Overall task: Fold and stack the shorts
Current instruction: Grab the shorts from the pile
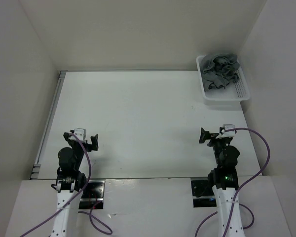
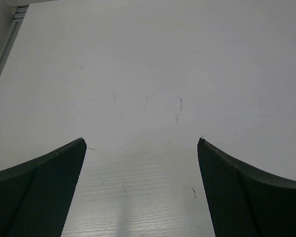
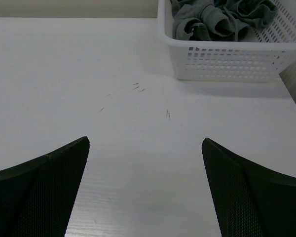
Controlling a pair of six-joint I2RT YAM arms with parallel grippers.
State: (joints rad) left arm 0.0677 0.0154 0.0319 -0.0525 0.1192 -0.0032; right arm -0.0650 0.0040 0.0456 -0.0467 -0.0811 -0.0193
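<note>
From above, we see a white worktop (image 1: 148, 113) boxed in by pale walls, with a metal rail (image 1: 48, 121) running along its left edge. The left arm (image 1: 69, 159) and the right arm (image 1: 225, 159) rise from the near edge, and a purple cable (image 1: 266, 148) trails from each. Both reach only a little way forward. The left jaws and the right jaws are spread wide, with bare worktop under them. The grey shorts (image 1: 218, 71) lie crumpled in a white mesh basket (image 1: 223, 100) in the far right corner of the worktop. They are well apart from both arms, and nearer the right one.

In the left wrist view, the left jaws stand in the two bottom corners as dark, finely textured pads (image 2: 39, 197), set far apart. Between them we see only white worktop with a few faint scuff marks (image 2: 179, 111). The rail crosses the top left corner.

In the right wrist view, the right jaws are spread just as wide over the worktop. Ahead of them and to the right stands the basket, its perforated wall facing us. The shorts are bunched inside against its left end, and a thin drawstring (image 3: 234, 24) runs over the folds.
</note>
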